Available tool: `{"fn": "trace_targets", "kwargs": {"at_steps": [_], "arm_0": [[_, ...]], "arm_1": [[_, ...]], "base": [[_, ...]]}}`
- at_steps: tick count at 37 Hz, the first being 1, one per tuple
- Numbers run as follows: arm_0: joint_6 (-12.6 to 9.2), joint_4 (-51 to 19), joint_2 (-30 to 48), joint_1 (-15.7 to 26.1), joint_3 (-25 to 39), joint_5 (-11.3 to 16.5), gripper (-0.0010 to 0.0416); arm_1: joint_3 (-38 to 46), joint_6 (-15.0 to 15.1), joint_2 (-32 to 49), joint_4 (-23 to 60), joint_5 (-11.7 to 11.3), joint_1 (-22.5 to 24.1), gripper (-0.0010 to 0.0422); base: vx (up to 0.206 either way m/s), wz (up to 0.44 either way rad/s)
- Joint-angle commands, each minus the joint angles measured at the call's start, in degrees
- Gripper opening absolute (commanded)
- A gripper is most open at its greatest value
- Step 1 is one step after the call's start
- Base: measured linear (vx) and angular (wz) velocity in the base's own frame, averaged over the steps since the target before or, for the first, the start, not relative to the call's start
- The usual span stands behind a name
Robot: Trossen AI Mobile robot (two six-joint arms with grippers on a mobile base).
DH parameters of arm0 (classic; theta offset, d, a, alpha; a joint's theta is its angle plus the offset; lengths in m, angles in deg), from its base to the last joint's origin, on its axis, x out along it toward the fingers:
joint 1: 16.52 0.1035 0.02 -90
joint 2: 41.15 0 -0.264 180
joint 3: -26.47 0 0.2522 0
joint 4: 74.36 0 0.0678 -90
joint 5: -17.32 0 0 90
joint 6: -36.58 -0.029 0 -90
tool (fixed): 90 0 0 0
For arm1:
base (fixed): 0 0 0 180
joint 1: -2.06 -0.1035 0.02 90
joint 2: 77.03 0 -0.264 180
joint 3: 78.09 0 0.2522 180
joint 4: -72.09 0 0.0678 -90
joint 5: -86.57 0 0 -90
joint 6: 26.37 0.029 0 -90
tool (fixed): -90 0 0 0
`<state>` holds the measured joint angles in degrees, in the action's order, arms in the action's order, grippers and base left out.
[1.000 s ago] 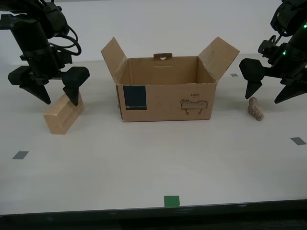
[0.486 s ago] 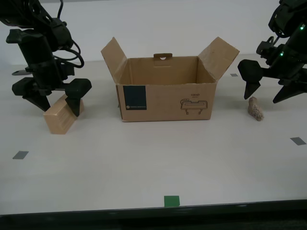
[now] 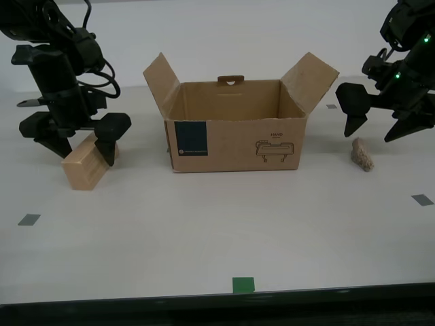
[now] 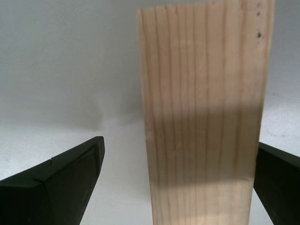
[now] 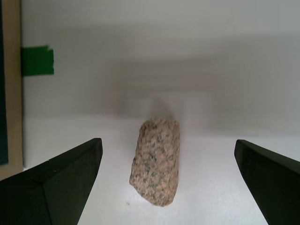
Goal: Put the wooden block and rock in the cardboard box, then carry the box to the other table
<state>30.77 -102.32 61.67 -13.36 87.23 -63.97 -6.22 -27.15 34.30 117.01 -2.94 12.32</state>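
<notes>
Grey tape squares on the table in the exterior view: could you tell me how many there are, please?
3: one near the exterior view's left edge, one near its right edge, and a small one farther back, beside the cardboard box's right flap. The box may hide others.

my second gripper point(image 3: 77, 144) lower, straddling wooden block point(image 3: 88, 163) (fingers apart)

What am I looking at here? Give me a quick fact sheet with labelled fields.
box: cardboard box, flaps up, looks empty, mid-table
block: wooden block, on the table at the exterior view's left
rock: rock, on the table at the exterior view's right
second gripper: my second gripper open, astride the block
first gripper: my first gripper open, above the rock
</notes>
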Motion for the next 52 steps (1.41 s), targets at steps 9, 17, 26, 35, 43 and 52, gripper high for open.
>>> {"fn": "trace_targets", "kwargs": {"at_steps": [9, 17, 26, 35, 43, 52], "arm_0": [[1.18, 2.29, 0.02, 0.39, -1.73, -2.91, 0.0394], [1.77, 1.36, 0.02, 1.20, -1.99, -2.84, 0.0391], [1.46, 3.08, 0.00, 3.41, -2.45, -2.93, 0.0374], [1.79, 3.23, 0.00, 3.58, -1.97, -5.57, 0.0367], [1.75, 3.32, 0.00, 3.65, -1.97, -5.55, 0.0384], [1.75, 4.22, 0.00, 3.65, -1.97, -5.60, 0.0381]], "arm_1": [[0.00, -0.07, 0.00, 0.26, -0.04, 0.04, 0.0389], [0.00, -0.09, -0.02, 0.26, -0.04, 0.04, 0.0389], [-0.04, -0.31, -0.02, 0.57, -0.04, 0.04, 0.0389], [-0.04, -0.31, -0.02, 0.68, 0.02, 0.04, 0.0389], [-0.04, -0.31, -0.02, 0.72, 0.59, 0.02, 0.0389], [-0.04, -0.31, -0.02, 0.72, 0.59, 0.04, 0.0389]], "base": [[0.000, 0.000], [0.000, 0.000], [0.000, 0.000], [0.000, 0.000], [0.000, 0.000], [0.000, 0.000]]}}
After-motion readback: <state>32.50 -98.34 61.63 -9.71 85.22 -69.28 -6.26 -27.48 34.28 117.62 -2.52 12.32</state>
